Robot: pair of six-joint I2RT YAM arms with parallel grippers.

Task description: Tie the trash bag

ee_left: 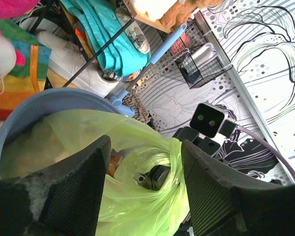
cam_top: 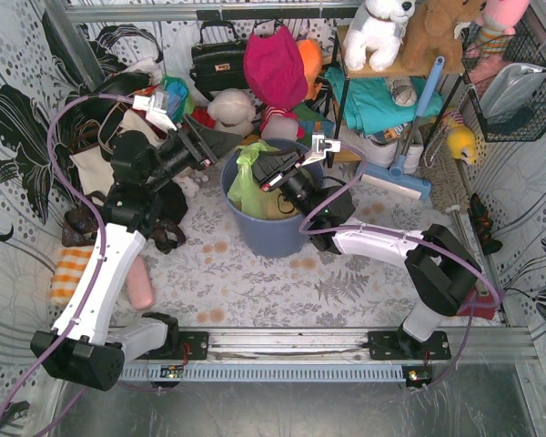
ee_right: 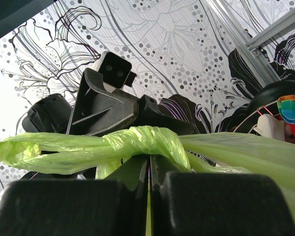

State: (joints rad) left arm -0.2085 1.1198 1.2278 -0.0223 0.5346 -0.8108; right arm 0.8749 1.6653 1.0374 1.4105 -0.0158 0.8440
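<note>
Plainly, the trash bag (cam_top: pixel 248 180) sits inside the blue-grey bin (cam_top: pixel 273 235) at the middle of the table (cam_top: pixel 255 282), with its green film bunched up above the bin's left rim. The right gripper (ee_right: pixel 148 164) reaches over the bin from the right. In its wrist view the two fingers are pressed together with a thin strip of the green film pinched between them. Just beyond them the bag's neck is twisted into a tight lump, with tails of film running out to either side. The left gripper (ee_left: pixel 145 147) hangs at the far-left side of the bin, pointed at the bag. Its jaws stand wide apart and hold nothing, and the gathered neck of the bag shows in the gap between them. A bit of orange-brown shows through the film beside one of its fingers. Past the bin on the far side lie a black handbag (cam_top: pixel 217 59) and a white stuffed toy (cam_top: pixel 379 27) on a shelf. A blue-handled mop (cam_top: pixel 417 118) leans at the far right
</note>
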